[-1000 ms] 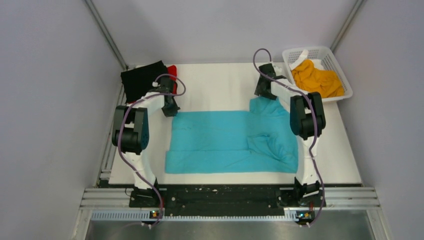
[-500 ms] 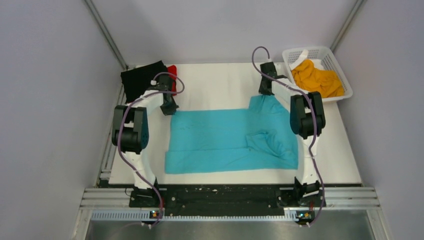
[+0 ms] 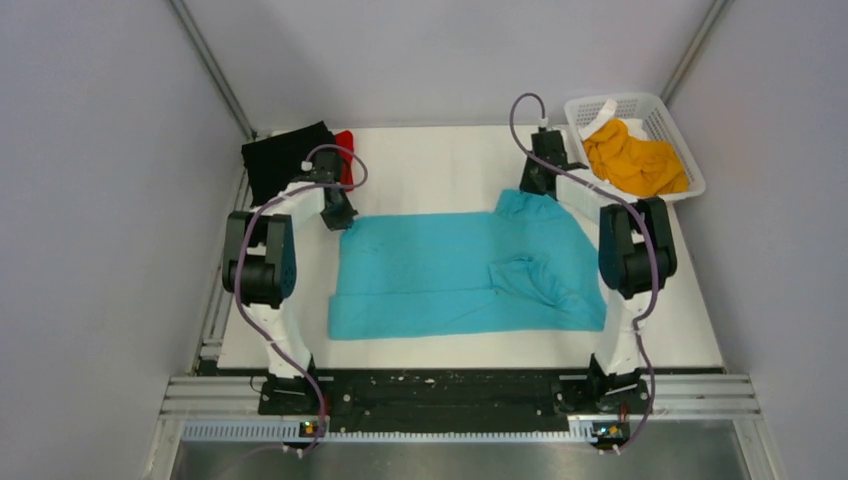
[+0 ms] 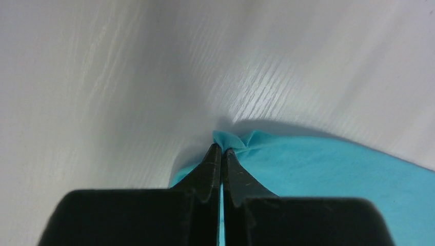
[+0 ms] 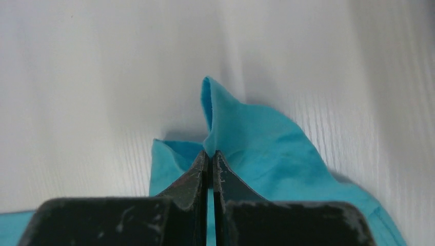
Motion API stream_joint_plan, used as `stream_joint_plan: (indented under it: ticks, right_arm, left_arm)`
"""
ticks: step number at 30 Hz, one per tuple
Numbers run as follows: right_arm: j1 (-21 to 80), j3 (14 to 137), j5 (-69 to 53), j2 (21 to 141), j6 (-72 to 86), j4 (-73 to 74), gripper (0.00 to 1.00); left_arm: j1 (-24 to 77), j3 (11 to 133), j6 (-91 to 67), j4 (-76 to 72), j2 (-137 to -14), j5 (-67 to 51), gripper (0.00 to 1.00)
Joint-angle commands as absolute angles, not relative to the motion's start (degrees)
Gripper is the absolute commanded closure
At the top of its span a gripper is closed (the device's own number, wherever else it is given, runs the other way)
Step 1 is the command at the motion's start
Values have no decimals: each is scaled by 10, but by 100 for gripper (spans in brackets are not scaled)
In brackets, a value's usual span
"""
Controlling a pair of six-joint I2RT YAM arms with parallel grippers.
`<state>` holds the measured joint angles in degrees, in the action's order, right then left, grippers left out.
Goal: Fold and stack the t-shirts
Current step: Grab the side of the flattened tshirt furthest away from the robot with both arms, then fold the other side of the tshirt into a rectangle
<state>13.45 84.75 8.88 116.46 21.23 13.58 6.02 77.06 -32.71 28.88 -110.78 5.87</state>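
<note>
A turquoise-blue t-shirt (image 3: 455, 272) lies spread on the white table, its front part folded over and a sleeve bunched at its right. My left gripper (image 3: 340, 218) is shut on the shirt's far left corner (image 4: 229, 139). My right gripper (image 3: 538, 186) is shut on the far right corner, where a peak of cloth (image 5: 215, 115) stands up past the fingertips. A black t-shirt (image 3: 285, 158) lies folded at the far left corner with a red t-shirt (image 3: 345, 142) showing from under it. An orange-yellow t-shirt (image 3: 635, 158) is crumpled in the basket.
The white mesh basket (image 3: 670, 130) stands at the table's far right corner, close behind the right arm. Grey walls close in both sides. The table's (image 3: 440, 160) far strip between the stack and the basket is bare white.
My right gripper has shut on the shirt's far right corner and lifted it a little. The left gripper stays shut on its corner, hardly moved.
</note>
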Motion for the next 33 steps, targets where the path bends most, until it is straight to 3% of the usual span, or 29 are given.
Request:
stream_joint_plan:
  ticks: [1, 9, 20, 33]
  right_arm:
    - [139, 770, 63, 1055, 251, 115, 100]
    - [162, 619, 65, 900, 260, 131, 100]
    - [183, 468, 15, 686, 271, 178, 100]
    - [183, 432, 55, 555, 301, 268, 100]
  left_arm:
    - [58, 732, -323, 256, -1048, 31, 100]
    - [60, 615, -356, 195, -948, -23, 100]
    - [63, 446, -431, 199, -787, 65, 100]
    - [78, 392, -451, 203, -707, 47, 100]
